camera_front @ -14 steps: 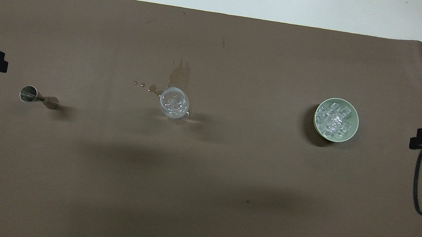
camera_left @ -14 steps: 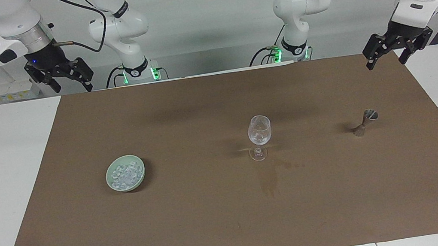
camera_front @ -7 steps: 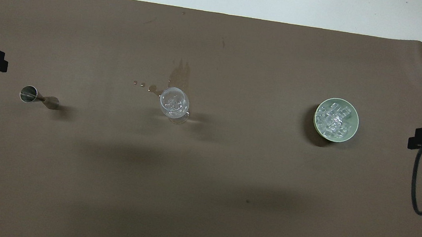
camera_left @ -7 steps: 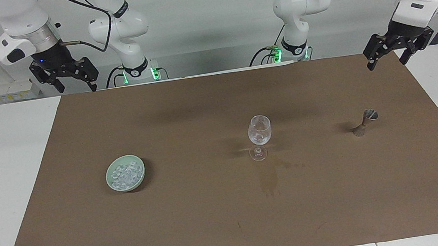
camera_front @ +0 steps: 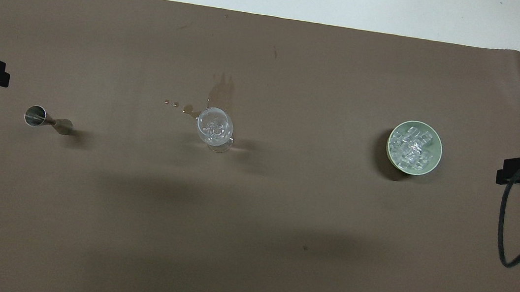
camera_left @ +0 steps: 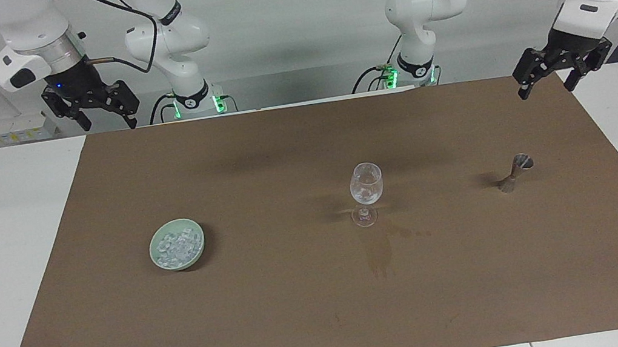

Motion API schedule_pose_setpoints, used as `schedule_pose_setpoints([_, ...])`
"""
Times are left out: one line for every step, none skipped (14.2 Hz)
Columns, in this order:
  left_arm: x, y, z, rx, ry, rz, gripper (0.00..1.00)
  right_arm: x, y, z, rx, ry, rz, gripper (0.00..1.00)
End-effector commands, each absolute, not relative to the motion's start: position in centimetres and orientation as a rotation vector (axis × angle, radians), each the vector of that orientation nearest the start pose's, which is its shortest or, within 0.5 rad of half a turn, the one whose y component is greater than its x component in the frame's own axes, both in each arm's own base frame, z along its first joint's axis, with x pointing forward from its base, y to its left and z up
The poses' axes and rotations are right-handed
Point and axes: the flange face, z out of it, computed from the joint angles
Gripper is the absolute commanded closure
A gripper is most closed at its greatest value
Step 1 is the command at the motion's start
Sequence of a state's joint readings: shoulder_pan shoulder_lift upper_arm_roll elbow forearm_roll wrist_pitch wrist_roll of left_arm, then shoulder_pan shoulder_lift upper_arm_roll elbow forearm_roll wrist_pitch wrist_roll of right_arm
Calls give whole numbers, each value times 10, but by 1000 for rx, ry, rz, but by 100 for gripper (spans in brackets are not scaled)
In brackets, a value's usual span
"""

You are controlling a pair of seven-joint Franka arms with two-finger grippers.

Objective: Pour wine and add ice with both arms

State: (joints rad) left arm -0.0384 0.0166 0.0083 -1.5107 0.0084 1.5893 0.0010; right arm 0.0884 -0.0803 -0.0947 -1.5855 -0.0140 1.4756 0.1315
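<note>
Both tools open, raised – left tool (camera_left: 544, 78), right tool (camera_left: 92, 111)

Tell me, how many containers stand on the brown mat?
3: a green bowl of ice toward the right arm's end, a stemmed glass in the middle, a metal jigger toward the left arm's end.

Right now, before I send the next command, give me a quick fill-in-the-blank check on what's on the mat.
1. The ice sits in a pale green ____.
2. The stemmed glass stands ____ on the brown mat.
3. Both the left tool and the right tool hold ____.
4. The stain lies beside the glass's ____.

Missing words: bowl; upright; nothing; foot
</note>
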Motion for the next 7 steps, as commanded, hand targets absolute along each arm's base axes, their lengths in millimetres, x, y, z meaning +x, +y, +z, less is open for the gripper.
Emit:
schedule_pose_setpoints([565, -17, 645, -3136, 34, -111, 0, 513, -4, 652, -3147, 185, 22, 0])
schedule_pose_setpoints([565, -17, 645, -3136, 36, -111, 0, 512, -4, 651, -3147, 185, 26, 0])
schedule_pose_setpoints([565, -17, 646, -3136, 36, -113, 0, 512, -4, 651, -3147, 185, 29, 0])
schedule_pose_setpoints([565, -17, 645, -3136, 36, -111, 0, 512, -5, 652, -3146, 189, 26, 0])
schedule_pose_setpoints([565, -17, 645, -3136, 36, -111, 0, 511, -5, 652, -3146, 187, 24, 0])
schedule_pose_setpoints([565, -17, 646, -3136, 34, -113, 0, 511, -5, 652, -3146, 187, 24, 0])
schedule_pose_setpoints([565, -17, 646, -3136, 36, -118, 0, 511, -5, 651, -3146, 187, 24, 0])
